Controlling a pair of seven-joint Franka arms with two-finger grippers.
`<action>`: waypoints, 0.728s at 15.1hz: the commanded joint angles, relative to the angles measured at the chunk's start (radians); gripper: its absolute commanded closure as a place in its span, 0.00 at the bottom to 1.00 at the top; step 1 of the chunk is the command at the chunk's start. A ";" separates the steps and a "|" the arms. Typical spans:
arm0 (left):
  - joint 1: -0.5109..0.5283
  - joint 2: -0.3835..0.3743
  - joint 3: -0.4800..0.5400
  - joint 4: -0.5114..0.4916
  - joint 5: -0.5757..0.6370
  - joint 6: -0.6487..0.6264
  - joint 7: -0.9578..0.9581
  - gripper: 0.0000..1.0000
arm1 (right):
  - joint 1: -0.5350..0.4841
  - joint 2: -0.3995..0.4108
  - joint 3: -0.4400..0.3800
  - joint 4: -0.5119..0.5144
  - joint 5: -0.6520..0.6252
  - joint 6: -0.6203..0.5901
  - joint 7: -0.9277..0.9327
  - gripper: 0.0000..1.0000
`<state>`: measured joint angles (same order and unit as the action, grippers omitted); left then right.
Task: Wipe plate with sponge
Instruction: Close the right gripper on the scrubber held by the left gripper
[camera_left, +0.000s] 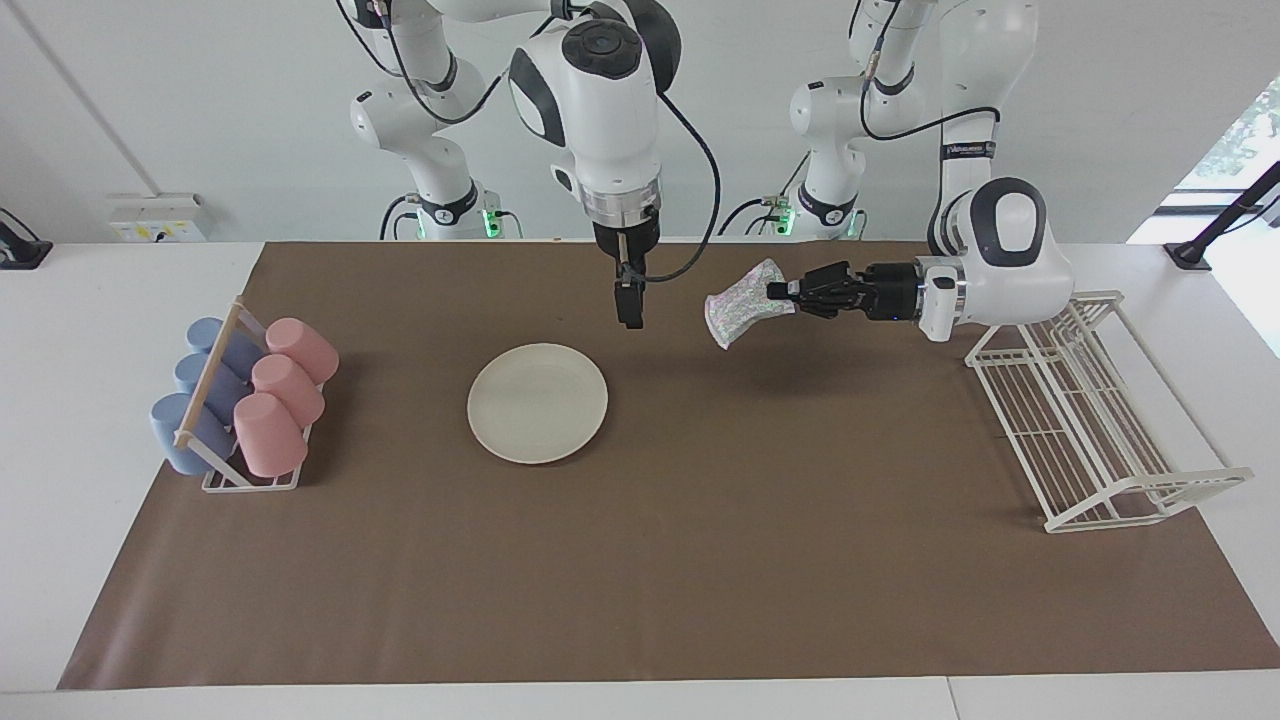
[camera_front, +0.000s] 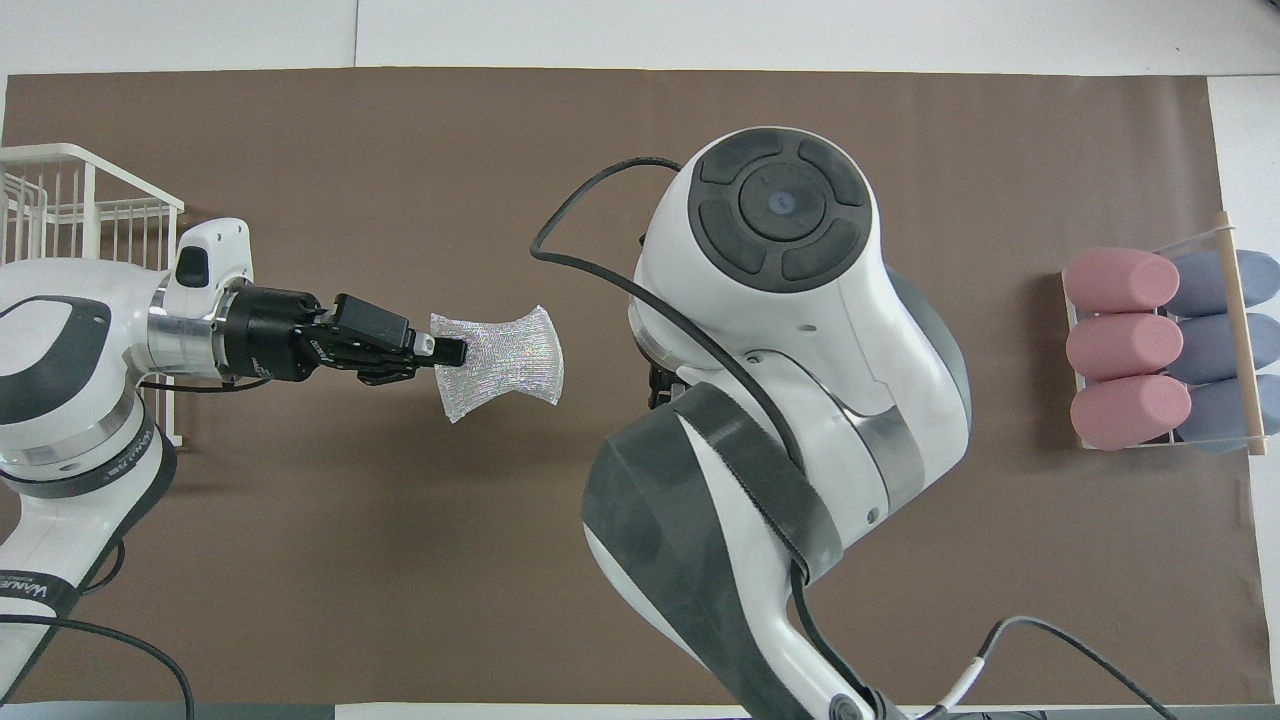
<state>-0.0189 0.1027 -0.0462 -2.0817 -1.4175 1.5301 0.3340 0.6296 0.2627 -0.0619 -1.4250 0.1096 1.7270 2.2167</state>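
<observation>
The cream-white plate (camera_left: 537, 403) lies flat on the brown mat, toward the right arm's end of the middle; in the overhead view the right arm hides it. My left gripper (camera_left: 775, 292) (camera_front: 450, 350) reaches sideways, shut on one edge of the silvery mesh sponge (camera_left: 740, 303) (camera_front: 500, 362). It holds the sponge in the air over bare mat, beside the plate toward the left arm's end. My right gripper (camera_left: 630, 305) points straight down above the mat, over a spot just beside the plate, toward the left arm's end, and is empty.
A rack of pink and blue cups (camera_left: 245, 400) (camera_front: 1165, 350) stands at the right arm's end of the mat. A white wire dish rack (camera_left: 1080, 420) (camera_front: 80, 210) stands at the left arm's end, close under the left arm's wrist.
</observation>
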 joint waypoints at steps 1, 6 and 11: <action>-0.055 -0.008 0.012 -0.043 -0.087 0.034 0.052 1.00 | -0.007 0.003 0.004 0.003 0.007 -0.010 0.011 0.00; -0.130 0.000 0.012 -0.052 -0.190 0.088 0.057 1.00 | -0.004 0.001 0.004 0.003 0.005 -0.010 -0.002 0.00; -0.164 0.000 0.012 -0.057 -0.241 0.105 0.054 1.00 | 0.033 -0.011 0.004 -0.032 0.005 -0.010 -0.063 0.00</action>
<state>-0.1653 0.1113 -0.0482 -2.1172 -1.6323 1.6239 0.3714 0.6569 0.2626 -0.0579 -1.4311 0.1096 1.7232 2.1824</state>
